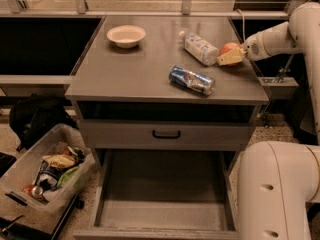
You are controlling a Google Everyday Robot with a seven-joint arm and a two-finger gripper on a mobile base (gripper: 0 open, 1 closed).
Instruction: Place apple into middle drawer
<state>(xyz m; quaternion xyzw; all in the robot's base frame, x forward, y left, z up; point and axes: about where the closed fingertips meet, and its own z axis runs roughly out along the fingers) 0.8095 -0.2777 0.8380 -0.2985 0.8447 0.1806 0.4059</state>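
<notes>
— Where is the apple [230, 47]?

— It sits on the cabinet top [135, 69] near the right edge, just beside the bottom end of a plastic bottle [199, 47] that lies on its side.

— And the gripper [227, 57]?

— It reaches in from the right edge and is up against the front of the apple. Whether it is closed on the fruit cannot be told.

— What else is on top?

— A blue can [191, 79] lies near the front edge, right of centre, and a pale bowl [126, 35] stands toward the back left corner.

— The middle drawer [162, 219]?

— It is pulled out below the closed drawer front [166, 134] with the black handle, its grey floor showing. A plastic bin [30, 169] of clutter stands on the floor to the left.
</notes>
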